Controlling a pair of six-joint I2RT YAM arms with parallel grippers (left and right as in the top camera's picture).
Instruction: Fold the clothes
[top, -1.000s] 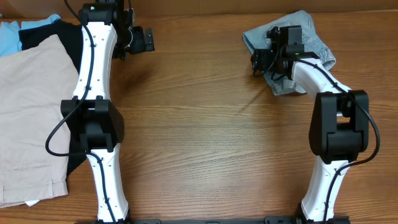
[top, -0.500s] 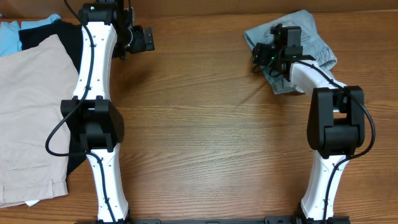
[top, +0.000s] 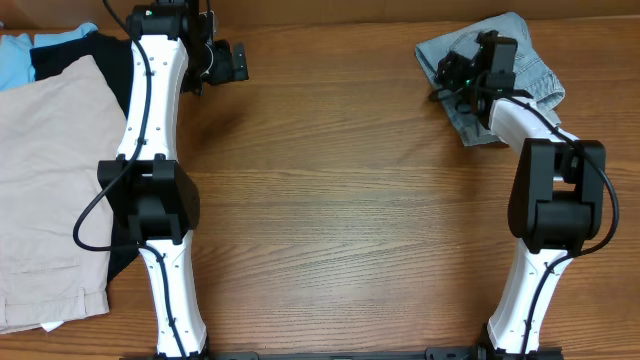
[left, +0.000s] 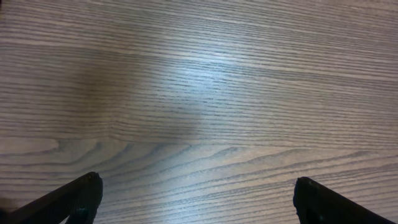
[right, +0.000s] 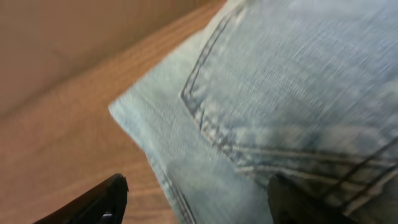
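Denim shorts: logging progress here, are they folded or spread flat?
Folded: the denim shorts lie as one compact bundle, no separate legs showing. How neat, cannot tell; the right gripper covers the middle.

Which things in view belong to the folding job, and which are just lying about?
Part of the job:
- denim shorts
- right gripper, jaws apart over the shorts
- left gripper, jaws open, away from the shorts

Just lying about:
- beige shorts
- black garment
- light blue cloth

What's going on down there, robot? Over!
Left gripper jaws open, over the table. Right gripper jaws apart, over denim shorts. Shorts at far right corner. Nothing blocking them.
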